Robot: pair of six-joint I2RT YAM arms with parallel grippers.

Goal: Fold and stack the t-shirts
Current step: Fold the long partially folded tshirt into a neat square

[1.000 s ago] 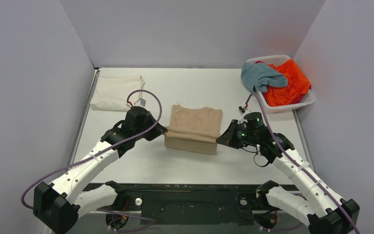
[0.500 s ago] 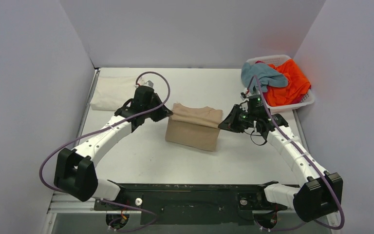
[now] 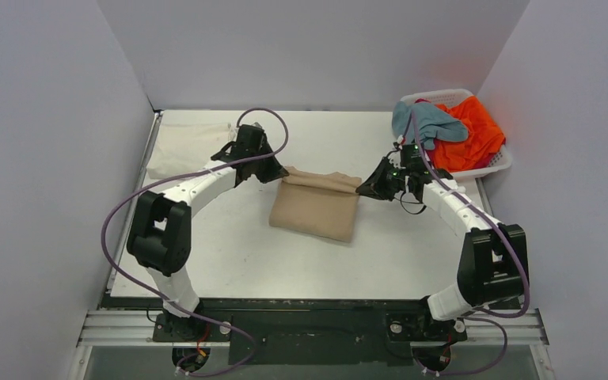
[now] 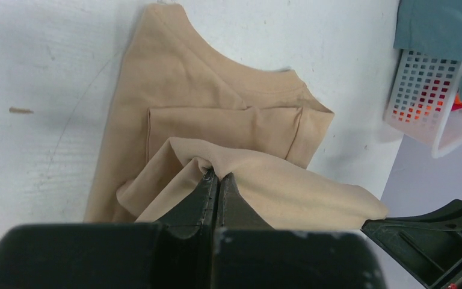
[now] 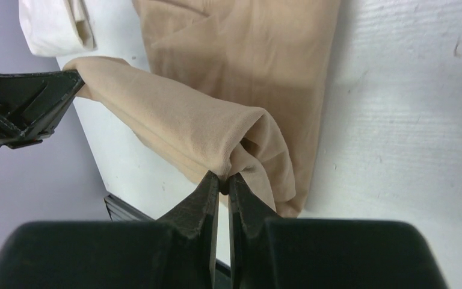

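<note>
The tan t-shirt (image 3: pixel 314 210) lies near the middle of the white surface (image 3: pixel 229 249), partly folded. Its hem end is raised off the layer beneath as a roll of cloth stretched between the two arms. The left tool (image 3: pixel 279 176) sits at the shirt's far-left corner, its fingers pressed together on a pinch of the tan cloth. The right tool (image 3: pixel 362 188) is at the shirt's far-right corner, pinching the other end of the same raised fold. From the left wrist camera, the neckline and a tucked sleeve lie flat on the surface under the lifted fold. The fold sags a little between the two grips.

Beyond the tan shirt and well off to its left, a cream-white t-shirt (image 3: pixel 182 150) lies folded flat. Beyond it to the right stands a white slatted basket (image 3: pixel 500 165). A grey-blue t-shirt (image 3: pixel 427 123) droops over the rim nearest the tan shirt, and an orange t-shirt (image 3: pixel 471 138) is heaped behind it.
</note>
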